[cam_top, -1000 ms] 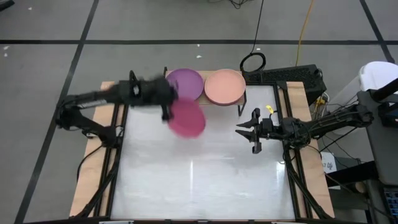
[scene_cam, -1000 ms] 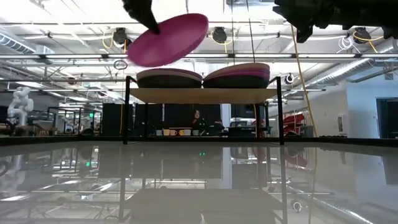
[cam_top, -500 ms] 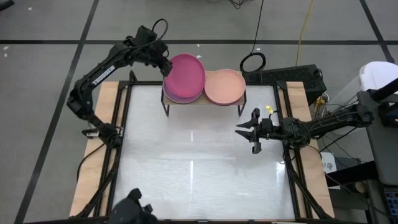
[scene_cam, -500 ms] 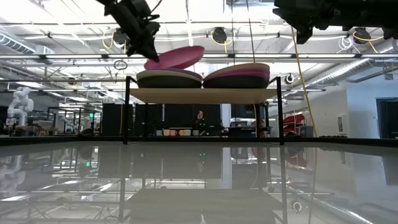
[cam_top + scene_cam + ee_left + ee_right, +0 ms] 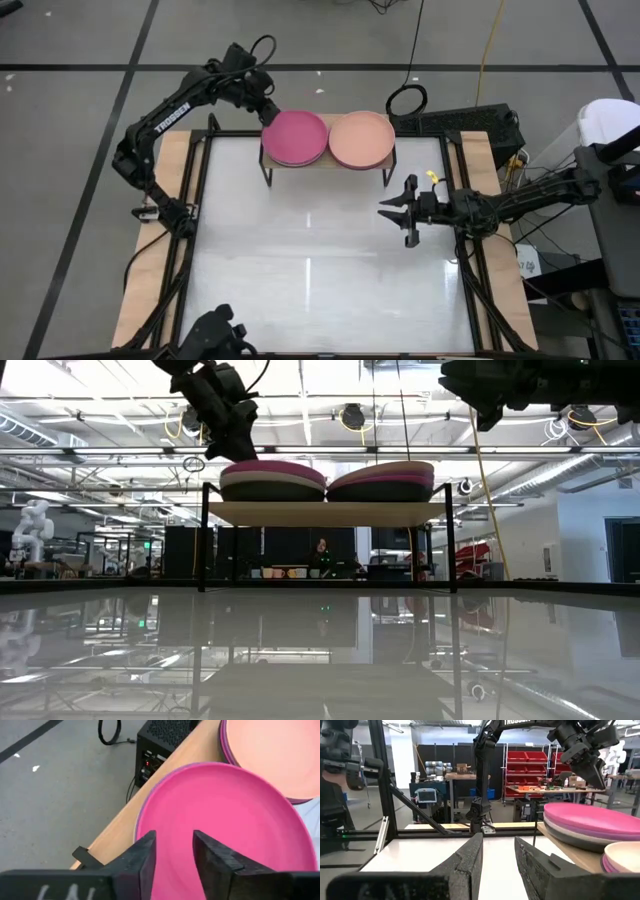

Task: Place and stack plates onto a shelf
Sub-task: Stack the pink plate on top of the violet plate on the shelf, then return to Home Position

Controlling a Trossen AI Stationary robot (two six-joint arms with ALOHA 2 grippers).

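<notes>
The shelf [image 5: 327,163] stands at the table's far edge with two stacks of plates on its wooden top. A magenta-pink plate [image 5: 296,137] lies flat on top of the left stack [image 5: 272,478]. A peach plate [image 5: 361,139] tops the right stack [image 5: 382,480]. My left gripper [image 5: 267,113] is open at the pink plate's far-left rim, just above it [image 5: 241,448]. In the left wrist view the pink plate [image 5: 225,820] shows through the gap between its fingers. My right gripper [image 5: 393,210] hovers open over the table's right side, with nothing between its fingers [image 5: 497,855]. My left gripper stands open right at the pink plate's far-left rim [image 5: 240,464], coming slantwise from above and from the left. Its own fingers [image 5: 142,857] hide the rim, so I cannot tell whether a finger touches it.
A black box [image 5: 470,122] and a cable ring [image 5: 407,99] lie behind the shelf. A dark device [image 5: 215,330] sits at the table's near edge. Wooden strips [image 5: 145,250] run along both sides of the white tabletop [image 5: 320,270].
My left gripper has carried the tilted pink plate from in front of the shelf toward the far edge. It laid the plate flat on the left stack, over the purple plate, then opened and let go. It has ended at the plate's far-left rim.
</notes>
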